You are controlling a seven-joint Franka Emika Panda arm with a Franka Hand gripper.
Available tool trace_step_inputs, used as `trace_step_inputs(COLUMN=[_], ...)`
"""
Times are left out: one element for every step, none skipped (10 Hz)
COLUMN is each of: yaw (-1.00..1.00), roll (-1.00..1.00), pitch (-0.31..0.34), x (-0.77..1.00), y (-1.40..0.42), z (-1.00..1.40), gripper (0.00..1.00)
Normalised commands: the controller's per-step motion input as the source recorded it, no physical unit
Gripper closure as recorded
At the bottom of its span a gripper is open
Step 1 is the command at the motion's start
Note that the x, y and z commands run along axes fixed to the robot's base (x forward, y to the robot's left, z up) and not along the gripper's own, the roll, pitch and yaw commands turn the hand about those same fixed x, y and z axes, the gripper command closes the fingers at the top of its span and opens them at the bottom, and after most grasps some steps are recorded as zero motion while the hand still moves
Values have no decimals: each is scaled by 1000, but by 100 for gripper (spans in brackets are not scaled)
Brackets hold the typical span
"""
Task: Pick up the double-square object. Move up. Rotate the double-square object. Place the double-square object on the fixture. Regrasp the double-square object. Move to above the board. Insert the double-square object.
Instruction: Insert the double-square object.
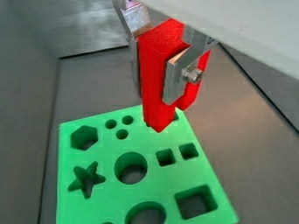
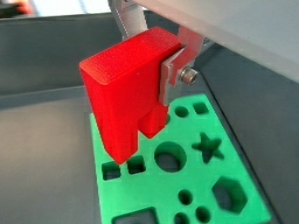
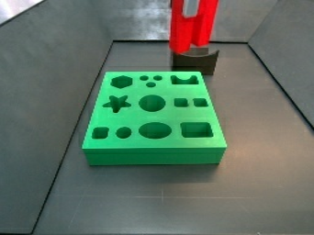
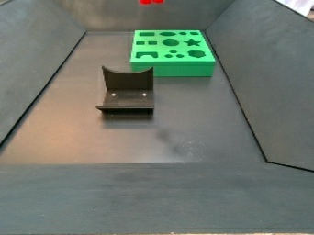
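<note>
My gripper (image 1: 163, 72) is shut on the red double-square object (image 1: 156, 87), which it holds upright by the upper end, stepped lower end pointing down. In both wrist views the block (image 2: 122, 105) hangs in the air over the green board (image 1: 111, 188), near one short edge with small cut-outs. A silver finger (image 2: 176, 68) with a screw presses on its side. In a side view the gripper (image 3: 193, 14) and block (image 3: 185, 32) are high above the far end of the board (image 3: 153, 138). Only a red sliver (image 4: 152, 2) shows in the remaining side view. The fixture (image 4: 127, 92) stands empty.
The board (image 4: 172, 64) lies on the dark floor of a bin with sloping grey walls (image 4: 50, 73). The fixture (image 3: 196, 62) stands just beyond the board's far end. Bare floor (image 4: 172, 138) stretches on the fixture's other side.
</note>
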Motion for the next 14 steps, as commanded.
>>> trace_step_inputs(yaw=[-1000, -1000, -1000, -1000, -1000, -1000, -1000, -637, 0, 0, 0, 0, 0, 0], roll=[0, 0, 0, 0, 0, 0, 0, -49, -4, 0, 0, 0, -30, -50], pitch=[0, 0, 0, 0, 0, 0, 0, 0, 0, 0, 0, 0, -21, -36], x=[0, 0, 0, 0, 0, 0, 14, 389, 11, 54, 131, 189, 163, 34], y=[0, 0, 0, 0, 0, 0, 0, 171, 0, 0, 11, 83, 86, 17], z=[-394, -391, -391, -371, -374, -377, -351, -17, -6, -126, -186, -226, -169, -77], gripper=[100, 100, 100, 100, 100, 100, 100, 100, 100, 100, 100, 100, 100, 100])
